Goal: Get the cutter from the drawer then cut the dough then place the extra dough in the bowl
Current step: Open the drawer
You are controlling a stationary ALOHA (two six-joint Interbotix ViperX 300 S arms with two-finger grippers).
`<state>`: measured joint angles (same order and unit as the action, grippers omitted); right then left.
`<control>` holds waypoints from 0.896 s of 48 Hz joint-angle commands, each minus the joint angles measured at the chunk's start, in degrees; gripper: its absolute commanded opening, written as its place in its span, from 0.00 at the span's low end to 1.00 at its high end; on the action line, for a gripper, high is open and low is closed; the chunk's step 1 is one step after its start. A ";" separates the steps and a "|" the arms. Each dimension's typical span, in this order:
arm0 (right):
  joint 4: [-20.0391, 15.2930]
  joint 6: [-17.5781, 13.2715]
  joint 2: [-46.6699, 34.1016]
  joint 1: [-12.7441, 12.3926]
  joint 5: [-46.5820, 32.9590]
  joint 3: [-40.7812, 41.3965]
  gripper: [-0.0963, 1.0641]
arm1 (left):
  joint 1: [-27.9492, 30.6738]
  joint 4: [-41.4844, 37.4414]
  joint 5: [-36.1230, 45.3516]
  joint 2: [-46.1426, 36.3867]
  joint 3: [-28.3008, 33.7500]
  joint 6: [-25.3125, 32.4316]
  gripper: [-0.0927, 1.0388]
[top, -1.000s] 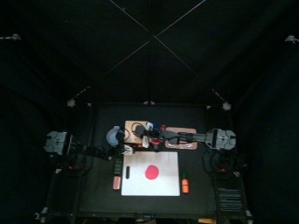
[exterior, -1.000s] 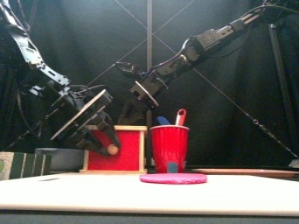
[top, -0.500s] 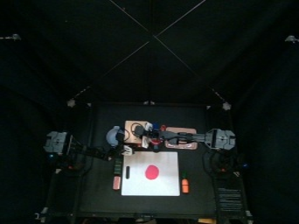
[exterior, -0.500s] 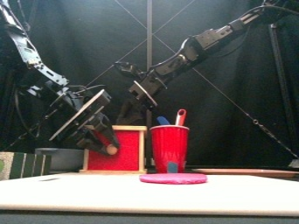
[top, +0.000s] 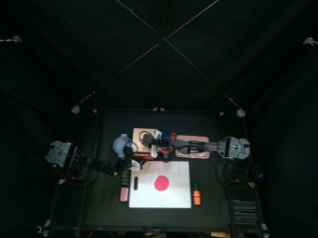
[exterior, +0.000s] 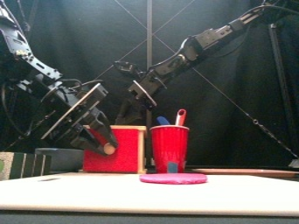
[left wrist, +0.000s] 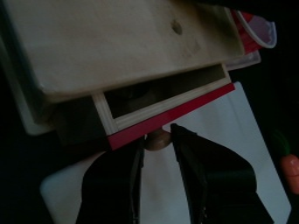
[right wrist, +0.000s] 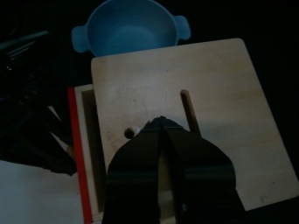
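The left arm came in low from the box's left side, its wrist tilted steeply so that the left claw [left wrist: 159,143] pointed at the front of the wooden box [right wrist: 205,87], which stood on the table [top: 211,125]. That claw was clenched on the small round knob [exterior: 108,150] of the red drawer front [left wrist: 187,109], and the drawer stood out a little from the box. The right arm reached in high from the box's right side and sloped down over it. The right claw [right wrist: 163,124] was pinched closed with nothing in it, its tips pressed on the box's top just beside the slot. The blue-grey bowl [right wrist: 131,31] sat just left of the box. The red cup [exterior: 170,147] stood just right of the box, with a blue knife [exterior: 163,121] and a red knife [exterior: 180,116] upright in it. In front of the box lay the white cutting board [top: 178,195], with the flat red dough [top: 159,181] resting whole on its middle. An orange toy [top: 195,197] lay at the board's right edge, well apart from the box. The drawer's opening was a narrow dark gap, and its contents could not be made out. From the front, the left claw covered part of the drawer front, and the bowl showed to the left of the box.
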<state>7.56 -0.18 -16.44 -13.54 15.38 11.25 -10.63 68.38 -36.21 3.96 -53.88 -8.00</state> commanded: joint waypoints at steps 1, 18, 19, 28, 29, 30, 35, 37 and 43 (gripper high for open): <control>-0.18 -0.09 0.35 0.53 0.53 -0.18 0.12 | -2.55 0.35 0.18 -0.35 0.88 0.18 0.61; -0.18 -0.09 0.18 0.44 0.53 -0.09 0.12 | -6.33 1.23 0.44 -0.44 0.88 0.18 0.61; -0.18 -0.09 0.18 0.44 0.53 -0.18 0.12 | -6.50 1.23 0.44 -0.44 0.88 0.18 0.61; -0.18 -0.09 -0.26 0.35 0.53 -0.18 0.12 | -7.91 1.85 0.53 -0.35 1.05 0.18 0.61; -0.18 -0.09 -0.26 0.35 0.53 -0.18 0.12 | -8.00 1.85 0.53 -0.35 1.05 0.18 0.61; -0.18 -0.09 -0.26 0.35 0.53 -0.09 0.12 | -8.17 1.93 0.53 -0.35 1.23 0.18 0.61; -0.18 -0.09 -0.35 0.26 0.53 -0.18 0.12 | -8.70 1.93 0.53 -0.44 1.32 0.18 0.61; -0.18 -0.09 -0.35 0.26 0.53 -0.18 0.12 | -8.70 1.93 0.53 -0.35 1.23 0.18 0.61; -0.18 -0.09 -0.35 0.26 0.53 -0.18 0.12 | -8.70 1.85 0.53 -0.44 1.32 0.26 0.61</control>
<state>7.56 -0.26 -16.79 -13.45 15.29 10.90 -18.11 70.58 -36.21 3.96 -53.88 -8.00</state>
